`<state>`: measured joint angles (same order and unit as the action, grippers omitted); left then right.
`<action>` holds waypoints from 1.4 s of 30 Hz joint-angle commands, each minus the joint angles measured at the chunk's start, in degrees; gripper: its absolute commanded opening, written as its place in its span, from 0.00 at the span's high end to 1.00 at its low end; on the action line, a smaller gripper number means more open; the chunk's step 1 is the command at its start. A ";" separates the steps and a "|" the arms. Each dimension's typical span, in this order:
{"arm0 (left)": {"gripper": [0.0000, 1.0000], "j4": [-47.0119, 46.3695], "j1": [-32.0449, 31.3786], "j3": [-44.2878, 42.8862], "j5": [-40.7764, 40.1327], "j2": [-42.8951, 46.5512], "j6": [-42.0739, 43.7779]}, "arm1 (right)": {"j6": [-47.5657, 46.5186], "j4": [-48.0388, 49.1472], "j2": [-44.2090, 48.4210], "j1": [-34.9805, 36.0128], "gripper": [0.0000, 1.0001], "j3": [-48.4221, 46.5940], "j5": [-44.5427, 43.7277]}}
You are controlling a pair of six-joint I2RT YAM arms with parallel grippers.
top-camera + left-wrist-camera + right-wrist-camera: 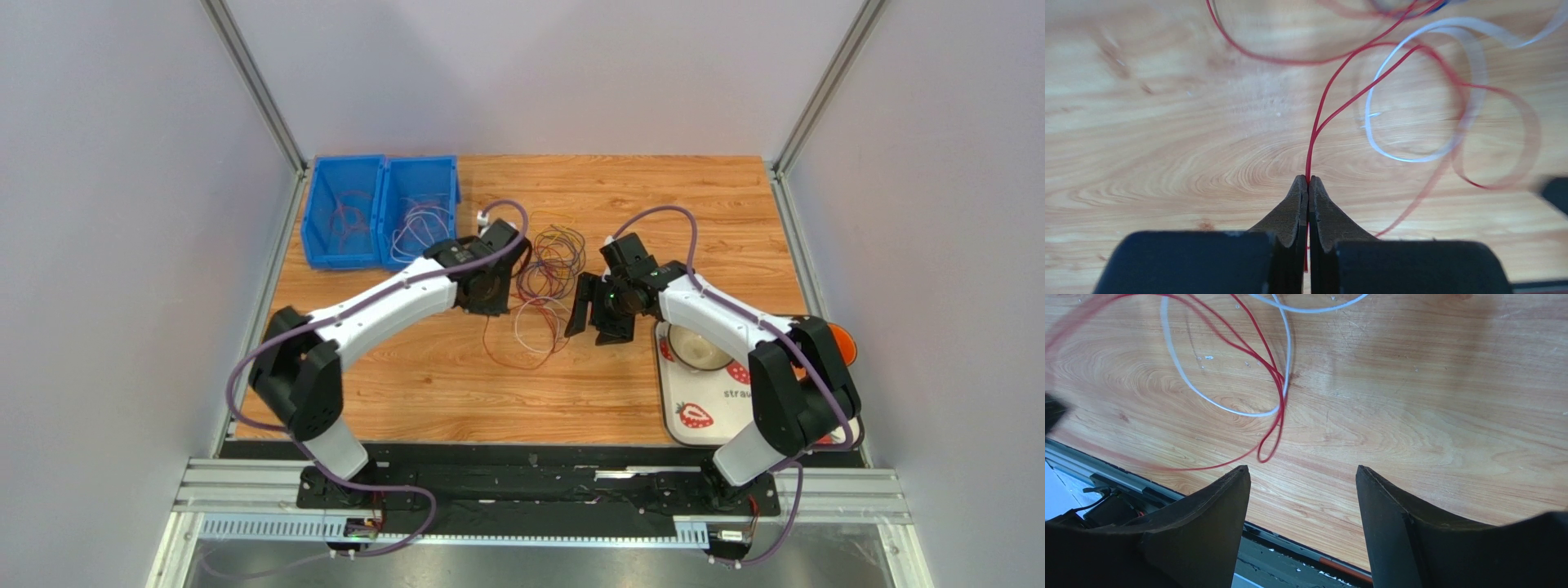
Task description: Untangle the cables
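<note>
**A:** Start at the upper left of the overhead view. What sits there?

**B:** Two blue bins point(384, 202) side by side, with a few thin loops lying in each. They are well apart from the work and block nothing.

**A:** And next to the right?

**B:** The left claw point(1308, 181) is squeezed together on a red cable point(1333, 86). The strand forks just above the tips and runs off toward the upper right of the wrist view. A white cable point(1413, 156) curls across it there.

**A:** Where are the cables themselves?

**B:** The cables point(548, 279) lie heaped at the middle of the table point(687, 208), between the two claws. I judge them hair-fine, nearly weightless and limp, yet springy enough to keep their loops. They would slip easily and snag on each other, so pulling one likely drags its neighbours.

**A:** So where should one grip?

**B:** On a free outer stretch of a single loop, away from the crossings. The white loop over the red is the likely snag.

**A:** And the right side?

**B:** The right claw point(1303, 473) stands apart and holds nothing. It hangs over bare wood, just beside the heap. At the lower right a strawberry-printed tray point(689, 414) carries a bowl point(702, 349) close under that arm, which could crowd a wide swing.
</note>
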<state>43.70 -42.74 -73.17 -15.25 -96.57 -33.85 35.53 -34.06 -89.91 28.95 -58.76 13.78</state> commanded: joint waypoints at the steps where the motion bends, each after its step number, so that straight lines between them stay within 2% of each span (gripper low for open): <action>1: 1.00 9.37 -0.15 -11.54 -2.68 11.22 4.13 | -0.11 1.02 2.72 -0.12 0.32 0.49 -0.68; 9: 1.00 20.55 -0.15 -34.12 -4.09 16.23 11.33 | 1.56 3.21 3.25 -0.12 0.32 2.60 0.90; 12: 1.00 14.75 -0.15 -30.66 -4.26 18.70 16.42 | 2.53 4.00 4.13 -0.03 0.32 3.30 1.69; 13: 1.00 15.79 -0.15 -31.33 -5.05 17.83 16.62 | 2.53 4.09 4.48 -0.03 0.32 3.30 2.21; 15: 1.00 25.17 -0.15 -36.92 -5.67 14.07 13.56 | 2.53 3.66 5.61 0.05 0.32 3.13 2.22; 16: 1.00 25.99 -0.15 -36.26 -6.19 14.13 13.02 | 2.44 3.48 6.06 0.05 0.32 3.30 1.78; 18: 1.00 21.17 -0.24 -30.23 -6.81 17.36 13.54 | 2.35 3.30 7.11 0.05 0.32 3.83 1.34; 20: 1.00 23.26 -0.15 -32.03 -5.33 18.43 12.05 | 2.00 2.87 7.73 0.05 0.32 3.83 1.51; 23: 1.00 15.31 -0.06 -26.61 -4.44 23.61 14.93 | 2.35 5.74 10.18 0.14 0.31 4.79 4.75; 26: 1.00 18.68 -0.06 -26.50 -4.80 22.58 13.73 | 4.81 11.36 13.70 0.14 0.28 6.11 9.24; 29: 1.00 17.92 -0.06 -25.02 -2.78 22.65 12.58 | 7.52 14.10 15.03 0.14 0.26 5.59 9.33; 33: 1.00 16.76 -0.06 -22.55 -2.16 24.76 11.79 | 6.40 13.68 11.34 0.23 0.26 1.47 8.72; 42: 1.00 16.68 -0.06 -22.81 -1.10 26.00 11.61 | -0.71 12.27 -0.95 0.49 0.27 -9.08 5.12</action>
<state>62.13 -42.74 -95.50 -17.47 -72.49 -21.74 38.94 -23.40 -86.96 29.06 -63.42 20.53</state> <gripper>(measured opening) 0.009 0.734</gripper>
